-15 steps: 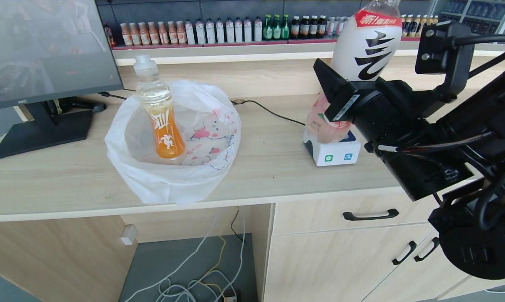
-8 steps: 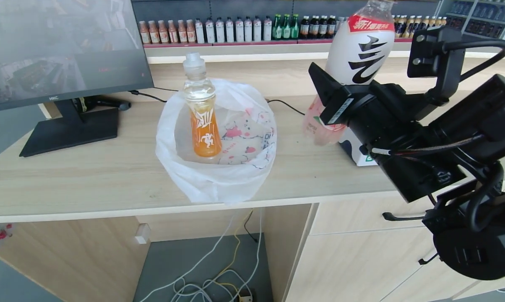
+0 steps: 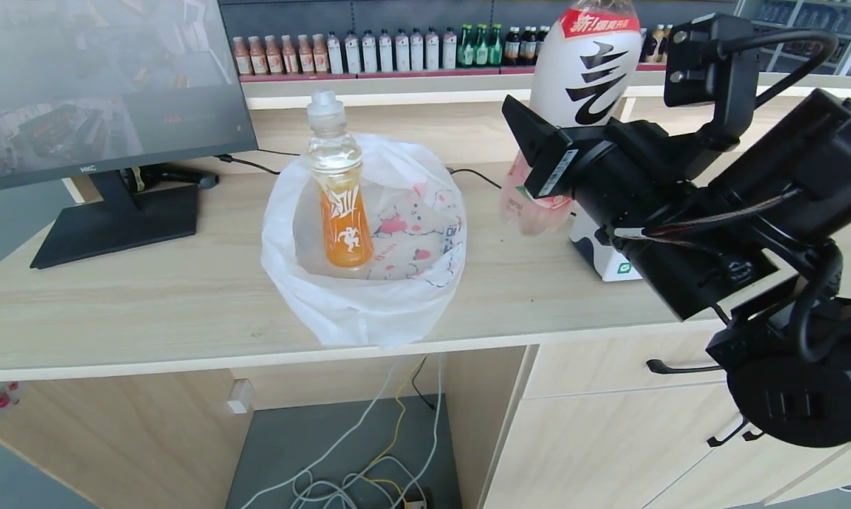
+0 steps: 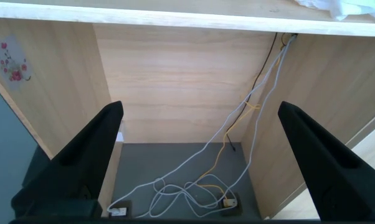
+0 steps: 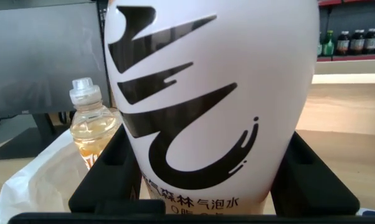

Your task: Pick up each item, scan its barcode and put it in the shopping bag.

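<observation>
My right gripper [image 3: 549, 162] is shut on a large white bottle [image 3: 582, 78] with a black brush mark and a pink base, held upright above the counter just left of the white scanner box [image 3: 606, 258]. The same bottle [image 5: 212, 106] is close in the right wrist view, between the black fingers [image 5: 103, 177]. A white shopping bag [image 3: 362, 240] stands open on the counter with an orange drink bottle [image 3: 339, 187] upright inside it; that orange bottle [image 5: 91, 130] also appears behind the held one. My left gripper [image 4: 200, 162] hangs open below the counter, facing the cable recess.
A monitor [image 3: 93, 78] on a black stand sits at the counter's left. A black cable [image 3: 471, 175] runs behind the bag. Shelves of bottles [image 3: 397, 51] line the back wall. Drawers with black handles [image 3: 680, 366] are below the counter's right; loose cables [image 4: 200, 186] lie on the floor.
The head camera swung, shifting the whole scene right. The right gripper carried the white bottle off the scanner, a little left toward the bag.
</observation>
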Tool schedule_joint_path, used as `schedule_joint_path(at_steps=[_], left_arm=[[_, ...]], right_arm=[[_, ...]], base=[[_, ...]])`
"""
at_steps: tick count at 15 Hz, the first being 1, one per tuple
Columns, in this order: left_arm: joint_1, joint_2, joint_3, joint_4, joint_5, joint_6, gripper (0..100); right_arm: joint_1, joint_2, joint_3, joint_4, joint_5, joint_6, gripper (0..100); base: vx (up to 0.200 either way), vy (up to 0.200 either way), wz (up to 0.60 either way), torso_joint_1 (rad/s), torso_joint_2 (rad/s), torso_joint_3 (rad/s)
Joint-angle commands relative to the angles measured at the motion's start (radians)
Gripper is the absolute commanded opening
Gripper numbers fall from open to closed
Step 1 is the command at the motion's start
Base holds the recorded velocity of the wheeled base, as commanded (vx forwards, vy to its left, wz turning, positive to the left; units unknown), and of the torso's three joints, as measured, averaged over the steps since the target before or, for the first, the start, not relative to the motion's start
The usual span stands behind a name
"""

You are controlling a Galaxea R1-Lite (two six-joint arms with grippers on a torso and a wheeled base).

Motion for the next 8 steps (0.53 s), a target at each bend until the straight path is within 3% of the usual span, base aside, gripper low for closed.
schedule_joint_path(at_steps=[1, 8], left_arm=[[0.000, 0.000, 0.000, 0.000, 0.000, -0.001, 100], [0.000, 0.000, 0.000, 0.000, 0.000, -0.003, 100]], right_arm=[[0.005, 0.068, -0.061, 0.005, 0.002, -0.010, 0], [0.077, 0.218, -0.300, 0.137, -0.006, -0.021, 0]], base=[[0.000, 0.000, 0.00, 0.000, 0.00, 0.000], [0.000, 0.000, 0.00, 0.000, 0.00, 0.000]])
